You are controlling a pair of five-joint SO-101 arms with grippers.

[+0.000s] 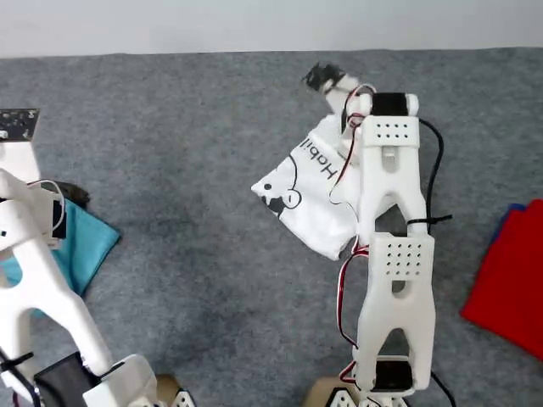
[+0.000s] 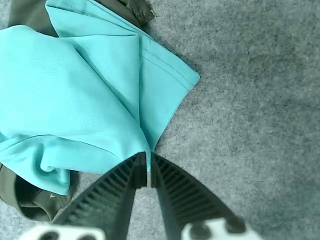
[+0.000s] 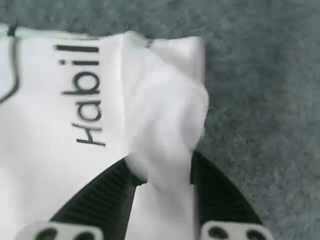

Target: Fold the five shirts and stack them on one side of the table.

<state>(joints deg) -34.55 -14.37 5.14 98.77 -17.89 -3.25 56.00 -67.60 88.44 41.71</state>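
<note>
Right gripper (image 3: 161, 172) opens around a bunched fold of the white shirt (image 1: 305, 195), centre frame; left gripper (image 2: 148, 167) hovers shut above the teal shirt (image 1: 85, 246), far left; best carry folds low, release flat.

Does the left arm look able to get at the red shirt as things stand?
Probably not: the red shirt lies far right, beyond the right arm with the right pincer open at the white shirt, and the left pincer is shut above the teal shirt.
</note>
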